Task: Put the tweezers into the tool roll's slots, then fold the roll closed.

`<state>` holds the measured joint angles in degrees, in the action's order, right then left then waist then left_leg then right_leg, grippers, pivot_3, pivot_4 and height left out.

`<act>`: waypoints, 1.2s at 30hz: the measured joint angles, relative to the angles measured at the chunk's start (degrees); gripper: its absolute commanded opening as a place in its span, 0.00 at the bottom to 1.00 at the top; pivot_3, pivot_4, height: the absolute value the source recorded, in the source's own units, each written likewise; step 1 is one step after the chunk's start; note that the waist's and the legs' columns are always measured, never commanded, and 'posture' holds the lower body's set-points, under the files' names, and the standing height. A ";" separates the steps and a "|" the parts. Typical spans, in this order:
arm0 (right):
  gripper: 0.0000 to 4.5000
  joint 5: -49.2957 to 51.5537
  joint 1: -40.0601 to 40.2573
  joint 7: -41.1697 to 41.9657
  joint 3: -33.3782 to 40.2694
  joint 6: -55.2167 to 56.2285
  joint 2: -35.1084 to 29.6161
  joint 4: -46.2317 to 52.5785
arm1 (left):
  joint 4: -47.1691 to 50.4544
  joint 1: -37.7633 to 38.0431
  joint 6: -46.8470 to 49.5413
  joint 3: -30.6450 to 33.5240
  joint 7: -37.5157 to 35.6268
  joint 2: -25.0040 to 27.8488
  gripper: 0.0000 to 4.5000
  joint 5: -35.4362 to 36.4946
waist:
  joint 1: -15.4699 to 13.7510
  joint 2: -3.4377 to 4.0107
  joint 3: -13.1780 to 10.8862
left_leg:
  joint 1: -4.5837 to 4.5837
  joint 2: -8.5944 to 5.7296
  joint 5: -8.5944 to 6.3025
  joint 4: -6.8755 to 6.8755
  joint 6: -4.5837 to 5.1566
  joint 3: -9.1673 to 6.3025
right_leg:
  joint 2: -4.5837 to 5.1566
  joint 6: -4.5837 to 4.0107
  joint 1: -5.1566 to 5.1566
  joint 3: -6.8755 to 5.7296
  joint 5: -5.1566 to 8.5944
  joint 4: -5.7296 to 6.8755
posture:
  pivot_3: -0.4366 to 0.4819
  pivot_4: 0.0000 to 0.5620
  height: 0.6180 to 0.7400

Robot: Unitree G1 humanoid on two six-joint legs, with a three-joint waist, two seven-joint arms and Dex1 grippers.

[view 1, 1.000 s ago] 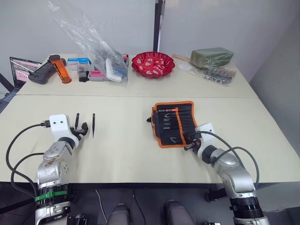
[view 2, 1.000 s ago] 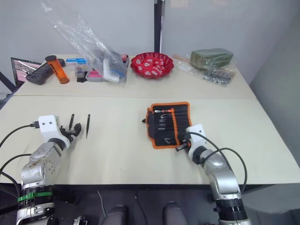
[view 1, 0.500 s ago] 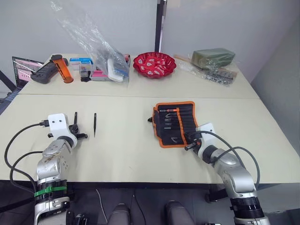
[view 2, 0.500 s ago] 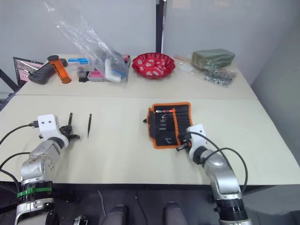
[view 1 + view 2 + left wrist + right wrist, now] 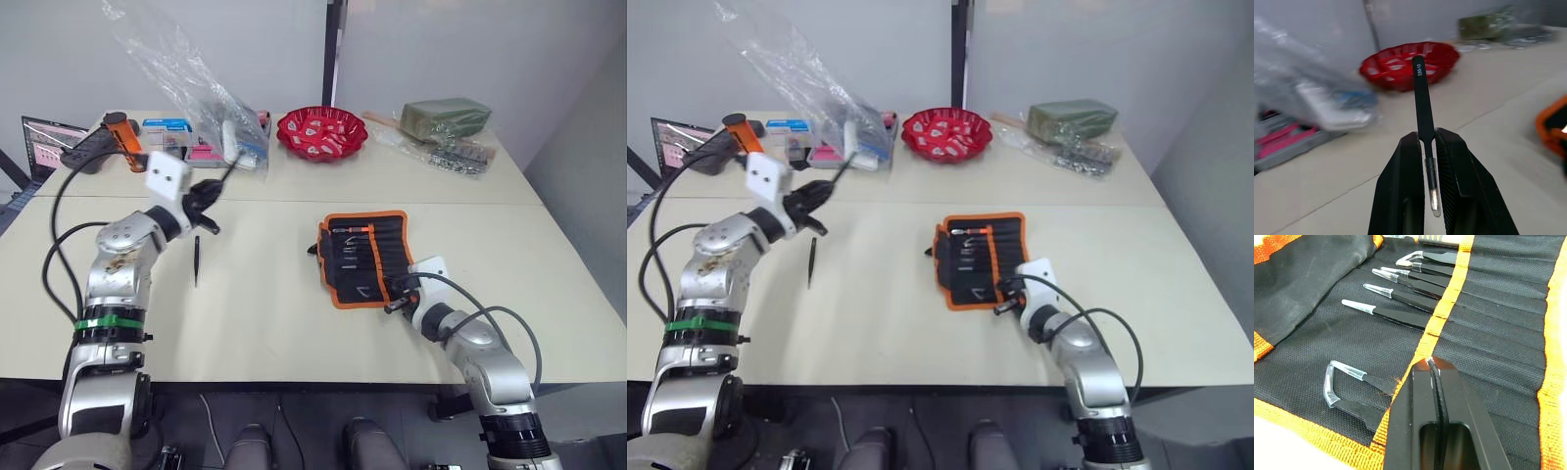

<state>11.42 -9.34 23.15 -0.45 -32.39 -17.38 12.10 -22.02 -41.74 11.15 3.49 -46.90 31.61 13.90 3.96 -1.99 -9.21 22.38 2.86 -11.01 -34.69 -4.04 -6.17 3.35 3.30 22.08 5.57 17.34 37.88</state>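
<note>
The tool roll (image 5: 364,257) lies open on the table, black with orange binding. Several tweezers (image 5: 1400,313) sit in its slots (image 5: 1488,328) with their clear-capped tips out. My right gripper (image 5: 1432,369) is shut, its tips resting on the roll's orange middle strip near the roll's front right corner (image 5: 397,294). My left gripper (image 5: 203,201) is raised above the table's left side, shut on one black tweezers (image 5: 1419,93) that sticks out past the fingers. Another tweezers (image 5: 196,260) lies flat on the table just below that gripper.
Along the far side of the table stand a red bowl (image 5: 320,132), a clear plastic bag with boxes (image 5: 211,117), an orange cylinder (image 5: 124,137), a black controller (image 5: 86,152) and a green packet in plastic (image 5: 443,120). A laptop (image 5: 41,147) sits at the far left.
My left gripper closed on one tweezers and lifted it off the table, up and towards the far right. The other tweezers stayed on the table. The right arm has not moved.
</note>
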 measured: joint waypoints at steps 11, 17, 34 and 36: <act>0.00 -0.18 1.51 -3.71 -1.33 -3.29 2.27 4.53 | -5.90 -10.74 -9.97 -18.06 -25.95 -5.41 0.00 -5.23 | 0.07 0.10 -0.08 | 0.18 -0.01 -0.01 -0.08 0.04 -0.01 | -0.04 0.07 0.11 0.02 0.04 -0.06 | 0.48 0.27 0.96; 0.00 -0.98 2.87 -6.21 -1.55 -4.04 4.06 6.57 | -16.08 -15.42 -18.01 -23.13 -29.55 -9.38 0.00 -11.13 | -0.09 0.19 -0.15 | 0.29 -0.01 -0.01 -0.15 0.05 -0.01 | -0.03 0.12 0.14 0.02 0.07 -0.07 | 0.48 0.27 0.96; 0.00 -1.14 4.78 -7.53 -1.63 -4.41 4.63 8.84 | -34.87 -22.31 -29.38 -27.18 -23.51 -15.51 0.00 -25.01 | -0.20 0.23 -0.18 | 0.33 -0.02 -0.01 -0.16 0.05 -0.01 | -0.03 0.25 0.15 0.02 0.15 -0.06 | 0.48 0.27 0.96; 0.00 -1.14 4.80 -7.53 -1.63 -4.41 4.63 8.85 | -35.70 -22.37 -29.64 -27.16 -23.38 -15.24 0.00 -25.57 | -0.21 0.23 -0.18 | 0.33 -0.02 -0.01 -0.16 0.05 -0.01 | -0.03 0.25 0.15 0.02 0.14 -0.05 | 0.48 0.27 0.96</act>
<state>10.29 -4.54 15.63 -2.07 -36.81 -12.76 20.95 -57.72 -64.11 -18.49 -23.67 -70.28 16.37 -11.66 3.74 -1.76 -9.40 22.71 2.83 -11.02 -34.86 -4.00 -6.19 3.33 3.55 22.23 5.59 17.49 37.83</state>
